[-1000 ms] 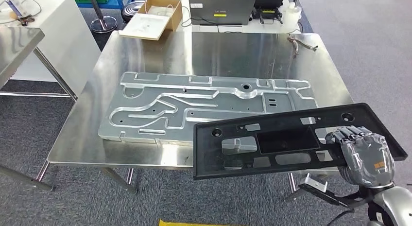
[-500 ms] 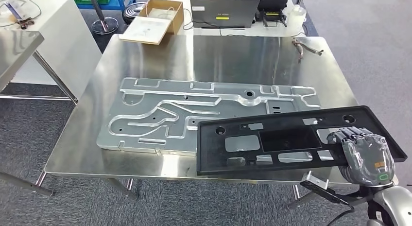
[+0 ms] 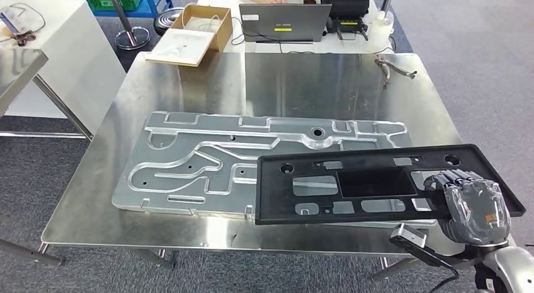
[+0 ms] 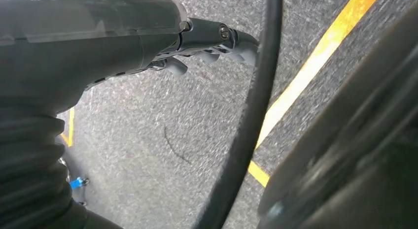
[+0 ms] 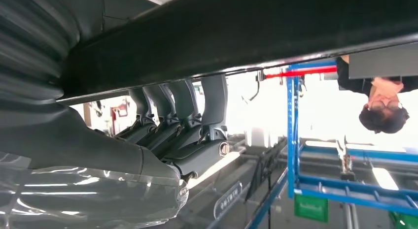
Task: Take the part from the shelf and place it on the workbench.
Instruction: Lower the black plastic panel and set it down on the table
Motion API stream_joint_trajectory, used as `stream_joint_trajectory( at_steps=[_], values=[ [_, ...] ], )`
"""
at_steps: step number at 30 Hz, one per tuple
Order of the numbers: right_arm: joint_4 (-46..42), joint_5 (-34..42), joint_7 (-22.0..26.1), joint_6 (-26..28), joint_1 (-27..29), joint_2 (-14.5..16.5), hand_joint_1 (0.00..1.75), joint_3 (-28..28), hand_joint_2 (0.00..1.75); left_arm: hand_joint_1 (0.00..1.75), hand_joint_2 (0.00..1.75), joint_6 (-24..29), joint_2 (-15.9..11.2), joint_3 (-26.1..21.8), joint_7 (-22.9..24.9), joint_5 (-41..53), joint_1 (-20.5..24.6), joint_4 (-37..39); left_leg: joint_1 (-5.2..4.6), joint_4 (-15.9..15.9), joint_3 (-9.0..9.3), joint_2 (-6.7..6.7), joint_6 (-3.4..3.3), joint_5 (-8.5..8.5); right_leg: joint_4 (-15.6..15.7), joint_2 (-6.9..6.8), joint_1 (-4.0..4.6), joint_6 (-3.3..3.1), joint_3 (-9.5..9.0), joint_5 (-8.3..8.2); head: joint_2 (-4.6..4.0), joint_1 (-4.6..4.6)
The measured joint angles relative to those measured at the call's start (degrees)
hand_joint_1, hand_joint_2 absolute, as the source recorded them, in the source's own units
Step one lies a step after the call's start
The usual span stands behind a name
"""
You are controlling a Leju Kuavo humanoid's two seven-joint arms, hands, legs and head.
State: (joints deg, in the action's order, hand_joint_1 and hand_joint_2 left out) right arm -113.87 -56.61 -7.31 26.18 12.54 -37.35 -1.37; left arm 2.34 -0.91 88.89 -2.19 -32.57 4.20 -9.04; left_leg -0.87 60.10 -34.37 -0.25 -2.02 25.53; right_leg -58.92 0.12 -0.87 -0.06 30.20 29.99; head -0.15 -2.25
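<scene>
Robot hand [image 3: 469, 203] under black part [image 3: 378, 183]

Grey right hand [image 3: 471, 201] wrapped in clear plastic film, small orange mark on its back, dark fingers [image 5: 197, 115]; ribbed dark cuff, silver forearm, black cable beside left hand [image 4: 207, 39]

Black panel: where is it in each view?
Head view: black panel lower right, over the table's near edge, gripped at its right end by the right hand.
Left wrist view: not in it.
Right wrist view: dark slab across the top.
Shared landmark: right hand.
</scene>
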Motion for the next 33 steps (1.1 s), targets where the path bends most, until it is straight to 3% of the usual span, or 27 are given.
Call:
stream_joint_trajectory(
  at_steps=[4,5,7,8,9,10,12,14,19,21,23,24,25,27,29,30,33],
  values=[
    [0.1,0.4,0.1,0.0,0.1,0.2,1.59,0.3,1.75,0.00,1.75,0.0,0.1,0.0,0.0,0.0,0.0,0.0,0.38,-2.4,1.50,0.03,-0.55,-0.12,-1.1,-0.10,-0.20,1.10,0.15,0.95,0.00,0.00],
    [0.1,0.6,0.1,0.0,0.0,0.2,1.59,0.4,1.75,0.00,1.75,0.0,0.1,0.0,0.0,0.0,0.0,0.0,0.58,-2.9,2.05,0.06,-0.72,-0.19,-3.3,-0.10,-0.22,1.26,1.25,1.97,0.00,0.00],
    [0.4,0.9,0.1,0.0,-0.1,0.3,1.59,0.6,1.75,0.00,1.75,0.0,0.1,0.0,0.0,0.0,0.1,0.0,0.54,-3.2,2.58,0.08,-1.01,0.17,-10.1,-0.09,-0.42,1.61,5.46,4.46,0.00,0.00],
    [0.6,1.2,0.1,0.0,-0.2,0.4,1.59,0.6,1.75,0.00,1.75,0.0,0.1,0.0,0.0,0.0,0.1,0.0,0.54,-3.1,2.78,0.05,-1.04,0.43,-12.8,-0.09,-0.55,1.84,7.51,4.96,0.00,0.00],
    [0.9,1.6,0.3,-0.1,-0.2,0.4,1.59,0.6,1.75,0.00,1.75,0.0,0.1,0.0,0.0,0.1,0.1,0.0,0.57,-3.1,3.07,0.02,-0.99,0.76,-13.9,-0.10,-0.71,2.09,8.78,4.40,0.00,0.00],
    [1.4,2.0,0.5,-0.3,-0.5,0.5,1.59,0.6,1.75,0.00,1.75,0.0,0.1,0.0,0.0,0.2,0.1,0.0,0.64,-3.0,3.42,-0.02,-0.86,1.11,-13.0,-0.12,-0.87,2.32,8.99,2.76,0.00,0.00],
    [2.7,3.0,1.1,-0.5,-1.5,0.5,1.59,0.6,1.75,0.00,1.75,0.0,0.2,0.0,0.0,0.3,0.1,0.0,0.81,-2.6,4.12,-0.06,-0.35,1.98,-6.7,-0.14,-1.18,2.65,6.81,-1.78,0.00,0.00],
    [4.2,3.7,1.5,-0.6,-2.9,0.5,1.59,0.5,1.75,0.00,1.75,0.0,0.2,0.0,-0.1,0.5,0.2,0.0,0.71,-2.1,4.37,-0.09,0.40,2.96,-1.6,-0.06,-1.08,2.35,4.67,-3.72,0.00,-0.01],
    [7.4,5.2,2.5,-1.6,-5.9,0.5,1.59,0.2,1.75,0.00,1.75,-0.1,0.2,0.0,-0.2,0.9,0.4,0.0,0.67,-0.6,4.36,-0.08,1.77,4.67,-0.5,0.10,-0.98,0.41,3.86,-2.93,0.00,-0.01],
    [10.8,6.6,3.5,-2.4,-9.6,0.5,1.59,-0.7,1.75,0.00,1.75,-0.1,0.2,0.0,-0.5,1.2,0.4,0.0,0.85,5.2,1.48,-0.07,2.26,7.25,-0.4,0.12,-1.00,-0.18,3.47,-2.69,0.00,-0.01],
    [17.0,8.5,5.2,-3.4,-15.2,0.5,1.59,-2.4,1.75,0.00,1.75,-0.3,0.1,0.0,-1.1,0.9,0.5,0.0,0.93,12.9,-3.36,-0.06,2.47,9.58,-0.4,0.22,-0.87,-0.49,3.15,-2.40,0.00,-0.01],
    [20.8,9.4,6.1,-3.9,-18.4,0.5,1.59,-3.6,1.75,0.00,1.75,-0.5,0.1,0.0,-1.4,0.7,0.5,0.0,0.94,15.0,-5.13,-0.07,2.43,9.42,-0.4,0.31,-0.80,-0.55,2.94,-2.22,0.00,-0.01],
    [24.8,10.3,7.1,-4.2,-21.7,0.5,1.59,-4.9,1.75,0.00,1.75,-0.7,0.0,0.0,-1.7,0.5,0.5,0.0,0.93,14.7,-5.86,-0.07,2.28,8.03,-0.4,0.41,-0.74,-0.53,2.65,-2.01,0.00,-0.02],
    [32.1,11.5,8.6,-4.4,-27.5,0.6,1.59,-7.6,1.75,0.00,1.75,-0.9,-0.1,0.0,-2.0,0.2,0.5,0.0,0.81,8.5,-4.48,-0.06,1.59,2.75,-0.4,0.50,-0.64,-0.38,1.89,-1.47,0.00,-0.01],
    [38.2,12.5,9.6,-4.4,-32.5,0.9,1.59,-10.0,1.75,0.00,1.75,-1.1,-0.4,0.0,-2.3,0.0,0.5,0.0,0.48,1.9,-2.21,-0.02,0.82,-0.78,-0.4,0.44,-0.43,-0.03,1.43,-0.97,0.00,-0.01],
    [41.1,12.8,10.2,-4.5,-34.8,1.2,1.59,-11.2,1.75,0.00,1.75,-1.2,-0.5,0.0,-2.4,-0.2,0.6,0.0,0.32,0.1,-1.62,0.00,0.60,-1.35,-0.4,0.42,-0.37,0.20,1.39,-0.87,0.00,-0.01],
    [50.4,13.5,12.2,-3.8,-41.8,3.1,1.59,-15.0,1.75,0.00,1.75,-1.4,-0.7,0.0,-2.7,-0.8,0.7,0.0,0.30,-0.9,-1.39,-0.06,1.16,-1.39,-0.2,0.20,-0.32,0.44,1.45,-0.85,0.00,-0.01]
  ],
)
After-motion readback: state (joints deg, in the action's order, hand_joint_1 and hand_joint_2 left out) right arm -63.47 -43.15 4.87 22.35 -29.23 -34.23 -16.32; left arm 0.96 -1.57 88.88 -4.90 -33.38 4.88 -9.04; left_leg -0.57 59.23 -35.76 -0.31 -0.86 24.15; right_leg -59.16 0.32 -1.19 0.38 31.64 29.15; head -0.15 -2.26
